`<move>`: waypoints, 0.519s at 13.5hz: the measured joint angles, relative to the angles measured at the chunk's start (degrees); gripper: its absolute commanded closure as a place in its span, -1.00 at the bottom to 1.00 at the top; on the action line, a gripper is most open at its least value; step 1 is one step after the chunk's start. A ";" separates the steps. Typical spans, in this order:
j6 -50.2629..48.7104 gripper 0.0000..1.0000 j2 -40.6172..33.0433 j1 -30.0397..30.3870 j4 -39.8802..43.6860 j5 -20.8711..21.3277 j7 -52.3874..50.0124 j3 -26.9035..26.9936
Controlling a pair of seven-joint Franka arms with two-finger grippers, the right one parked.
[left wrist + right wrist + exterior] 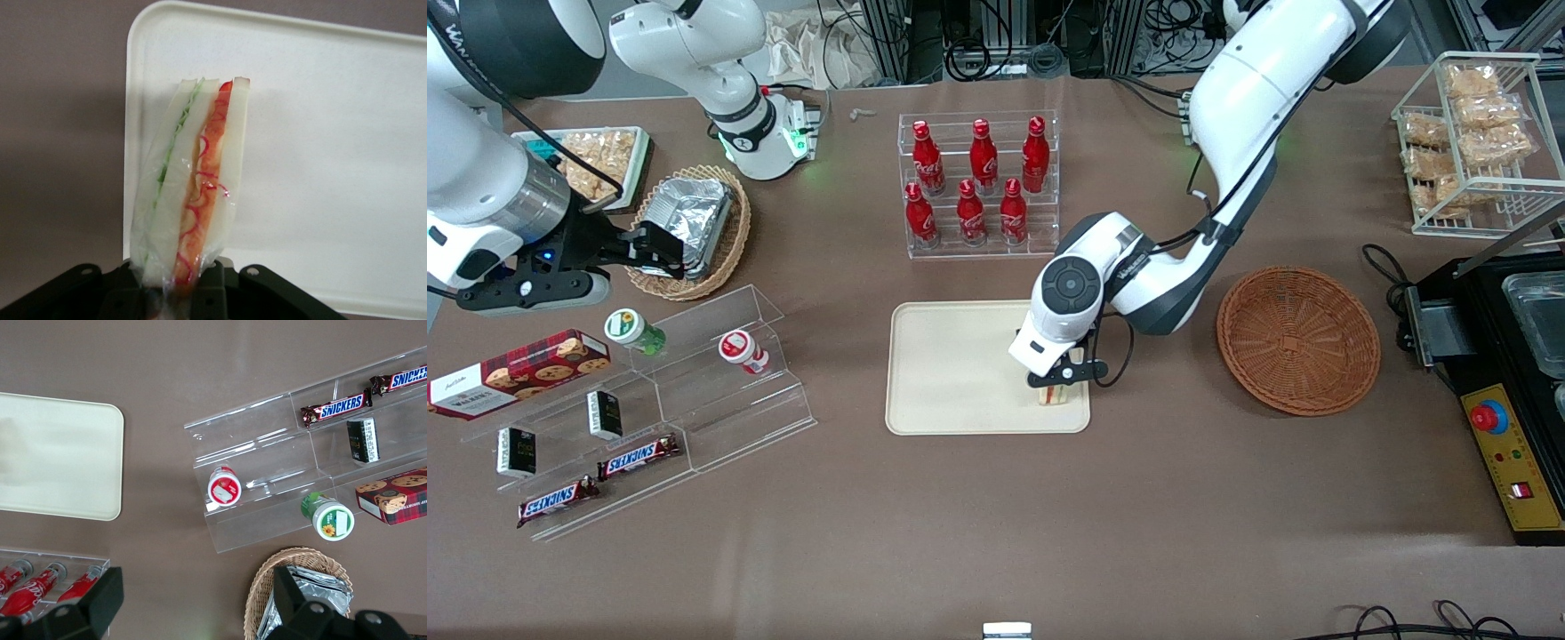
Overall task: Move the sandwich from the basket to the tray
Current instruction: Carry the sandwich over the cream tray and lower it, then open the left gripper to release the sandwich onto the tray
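Where brown cloth covers the table (pixel 1049 516), the gripper (pixel 1064 380) holds the sandwich (pixel 1056 394).

Left arm: reaches down from its base, elbow bent, wrist low over the tray (pixel 951 373).
Gripper (pixel 1064 380): above the tray's corner nearest the basket (pixel 1298 340), fingers (pixel 213 293) clamped on the sandwich (pixel 193 200).

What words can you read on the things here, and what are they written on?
"SNICKERS": candy bars on the clear shelf.
"Walkers": red cookie box, barely readable.
Red bottles: white script, "Coca-Cola".
Small dark boxes: too small.
The gripper holds the sandwich over the tray; no words on them.
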 measured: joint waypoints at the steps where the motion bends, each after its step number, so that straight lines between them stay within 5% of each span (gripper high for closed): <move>1: 0.00 0.93 0.60 -0.08 0.00 0.37 -0.09 0.00; 2: 0.00 0.73 1.03 -0.11 0.00 0.50 -0.13 0.03; 3: 0.00 0.20 1.33 -0.11 0.00 0.55 -0.14 0.13; 4: 0.00 -0.81 1.53 -0.11 0.00 0.57 -0.14 0.19; 5: 0.00 -1.00 1.63 -0.11 0.01 0.58 -0.14 0.19; 7: 0.00 -1.00 1.69 -0.11 0.01 0.60 -0.15 0.20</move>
